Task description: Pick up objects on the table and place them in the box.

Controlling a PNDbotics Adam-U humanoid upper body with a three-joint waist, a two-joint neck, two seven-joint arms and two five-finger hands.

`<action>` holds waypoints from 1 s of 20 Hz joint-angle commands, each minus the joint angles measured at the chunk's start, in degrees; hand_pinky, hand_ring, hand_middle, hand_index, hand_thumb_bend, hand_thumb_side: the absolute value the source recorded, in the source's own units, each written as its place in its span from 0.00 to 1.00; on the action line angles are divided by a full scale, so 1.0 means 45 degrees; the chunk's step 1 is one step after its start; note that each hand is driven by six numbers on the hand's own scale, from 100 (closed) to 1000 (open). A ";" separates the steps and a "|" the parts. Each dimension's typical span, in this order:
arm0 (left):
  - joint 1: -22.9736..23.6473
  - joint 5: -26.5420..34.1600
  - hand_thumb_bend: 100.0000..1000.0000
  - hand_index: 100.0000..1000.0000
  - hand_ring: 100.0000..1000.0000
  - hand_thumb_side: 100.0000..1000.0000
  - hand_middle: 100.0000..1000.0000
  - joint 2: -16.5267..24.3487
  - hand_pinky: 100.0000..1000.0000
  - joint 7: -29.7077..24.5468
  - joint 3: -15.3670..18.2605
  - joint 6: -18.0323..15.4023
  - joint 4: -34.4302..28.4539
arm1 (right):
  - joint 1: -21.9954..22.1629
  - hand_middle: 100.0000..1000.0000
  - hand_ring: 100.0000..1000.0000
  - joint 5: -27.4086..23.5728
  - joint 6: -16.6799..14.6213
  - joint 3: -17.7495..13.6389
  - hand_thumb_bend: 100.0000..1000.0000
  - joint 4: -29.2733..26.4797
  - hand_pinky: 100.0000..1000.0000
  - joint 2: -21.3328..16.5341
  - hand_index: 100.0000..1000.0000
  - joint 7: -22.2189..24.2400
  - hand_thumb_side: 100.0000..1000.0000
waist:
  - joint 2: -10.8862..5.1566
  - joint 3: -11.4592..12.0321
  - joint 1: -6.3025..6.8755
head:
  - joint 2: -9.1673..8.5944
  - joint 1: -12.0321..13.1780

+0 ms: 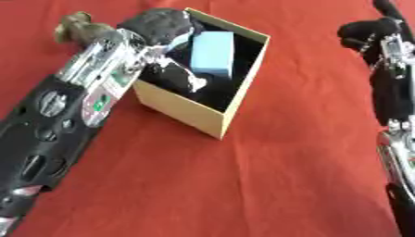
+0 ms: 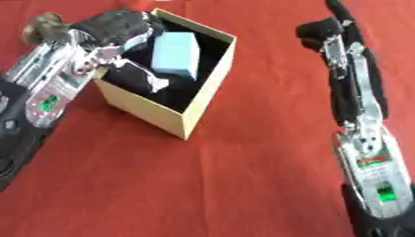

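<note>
My left hand [image 1: 166, 34] is over the near-left rim of the box [image 1: 215, 118], fingers [image 1: 174, 74] reaching down into it. The fingers are just to the left of a light blue block [image 1: 213, 53], not around it, though the dark lining makes the exact contact hard to read. The block stands roughly upright inside the box, between my fingers and the far-right wall, its top near rim height.

Outward from the fingers: the box is tan card with a black interior, open at the top, sitting askew on the red tablecloth [image 1: 243, 185]. My left forearm [image 1: 73, 120] runs from the box's left wall down toward the lower-left corner, silver near the wrist, black further back.

Just beyond my left wrist, away from the box, a small brownish-grey object [image 1: 77, 25] lies on the cloth; I cannot make out what it is.

My right hand [image 2: 324, 30] is well apart from the box, on its far-right side near the upper right, holding nothing. Its fingers appear open rather than closed, but I cannot tell how far, or whether they are spread or merely relaxed. The right forearm [image 2: 365, 139] trails down the right edge.
</note>
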 commanded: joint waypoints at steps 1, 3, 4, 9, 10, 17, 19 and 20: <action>-0.0206 -0.0148 0.00 0.68 0.65 0.48 0.66 -0.0039 0.49 -0.0029 -0.0021 -0.0133 -0.0045 | -0.0132 0.63 0.75 -0.0069 -0.0043 -0.0036 0.00 -0.0177 0.79 -0.0088 1.00 0.0045 0.91 | -0.0240 -0.0037 -0.0059 | -0.0208 0.0016; -0.0226 -0.0338 0.00 0.68 0.66 0.47 0.67 -0.0059 0.50 -0.0036 -0.0051 -0.0260 -0.0026 | -0.0142 0.63 0.75 -0.0071 -0.0043 -0.0035 0.00 -0.0177 0.79 -0.0084 1.00 0.0048 0.91 | -0.0230 -0.0058 -0.0065 | -0.0245 0.0033; -0.0238 -0.0488 0.00 0.69 0.67 0.48 0.68 -0.0066 0.51 -0.0024 -0.0073 -0.0342 -0.0024 | -0.0145 0.63 0.75 -0.0073 -0.0044 -0.0033 0.00 -0.0178 0.79 -0.0082 1.00 0.0052 0.91 | -0.0223 -0.0067 -0.0067 | -0.0271 0.0041; -0.0229 -0.0959 0.03 0.72 0.73 0.55 0.72 -0.0197 0.57 -0.0134 -0.0143 -0.0757 0.0142 | -0.0163 0.63 0.75 -0.0089 -0.0044 -0.0024 0.00 -0.0183 0.79 -0.0071 1.00 0.0067 0.92 | -0.0172 -0.0116 -0.0070 | -0.0364 0.0083; -0.0224 -0.0998 0.04 0.73 0.75 0.56 0.73 -0.0213 0.58 -0.0143 -0.0137 -0.0795 0.0177 | -0.0165 0.63 0.75 -0.0090 -0.0044 -0.0028 0.00 -0.0183 0.79 -0.0071 1.00 0.0066 0.91 | -0.0167 -0.0127 -0.0071 | -0.0368 0.0090; -0.0250 -0.1554 0.43 0.89 0.92 0.78 0.87 -0.0214 0.76 -0.0091 -0.0125 -0.0960 0.0132 | -0.0162 0.63 0.75 -0.0096 -0.0040 -0.0024 0.00 -0.0183 0.79 -0.0052 1.00 0.0086 0.92 | -0.0165 -0.0139 -0.0065 | -0.0380 0.0109; -0.0253 -0.1620 0.47 0.90 0.93 0.79 0.88 -0.0225 0.77 -0.0108 -0.0078 -0.0926 0.0083 | -0.0157 0.63 0.75 -0.0097 -0.0037 -0.0022 0.00 -0.0180 0.79 -0.0041 1.00 0.0090 0.92 | -0.0175 -0.0141 -0.0071 | -0.0380 0.0107; -0.0270 -0.1654 0.50 0.91 0.94 0.79 0.89 -0.0213 0.78 -0.0124 -0.0062 -0.0907 0.0040 | -0.0157 0.63 0.75 -0.0097 -0.0036 -0.0022 0.00 -0.0178 0.79 -0.0038 1.00 0.0091 0.92 | -0.0184 -0.0142 -0.0077 | -0.0377 0.0100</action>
